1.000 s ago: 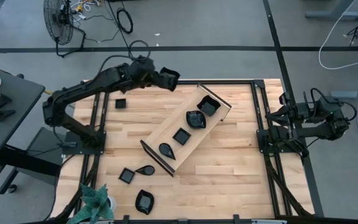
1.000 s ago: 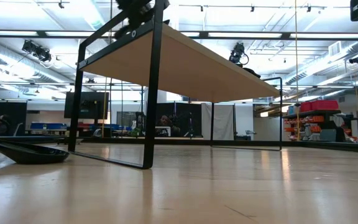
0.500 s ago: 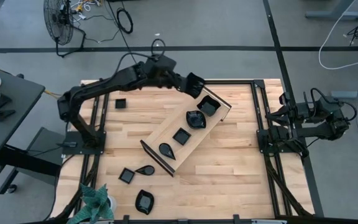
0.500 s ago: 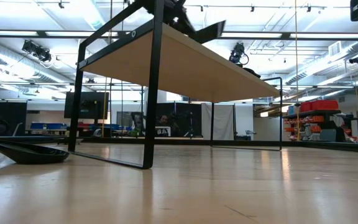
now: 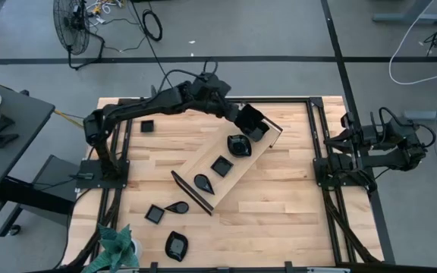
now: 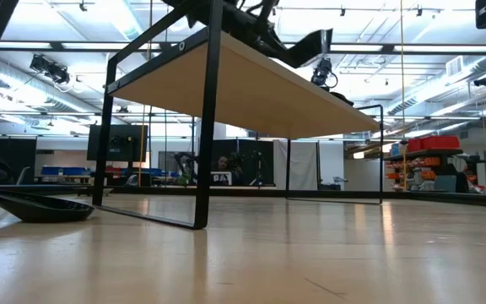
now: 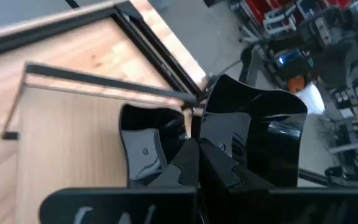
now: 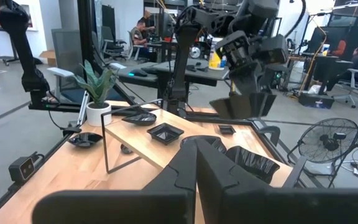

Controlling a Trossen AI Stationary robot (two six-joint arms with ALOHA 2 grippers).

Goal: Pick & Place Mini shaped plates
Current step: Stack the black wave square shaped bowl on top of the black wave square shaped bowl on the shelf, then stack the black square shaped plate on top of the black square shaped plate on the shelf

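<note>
Looking straight down, the left gripper (image 5: 237,115) is clamped shut on a mini shaped plate (image 5: 249,119), held above the tray (image 5: 203,155) near its 1 o'clock end. 4 plates already sit in the tray: a wavy one (image 5: 255,131), a round-edged one (image 5: 238,144), a square (image 5: 221,165) and a teardrop (image 5: 203,183). 4 more lie on the table (image 5: 294,197), 1 at 10 o'clock (image 5: 147,126) and 3 toward 7 o'clock (image 5: 155,214). The right gripper (image 5: 349,139) waits shut and empty at 3 o'clock.

From table height, the carried plate (image 6: 306,45) hangs above the tray's edge.

Through the left wrist camera, the fingers (image 7: 191,165) pinch the glossy plate (image 7: 253,134) by its rim, beside the wavy plate (image 7: 148,146).

The right wrist camera shows the plate (image 8: 244,106) tilted in mid-air.

This looks like the carry-to-place step; next, the plate needs lowering onto the wavy one, then release.
</note>
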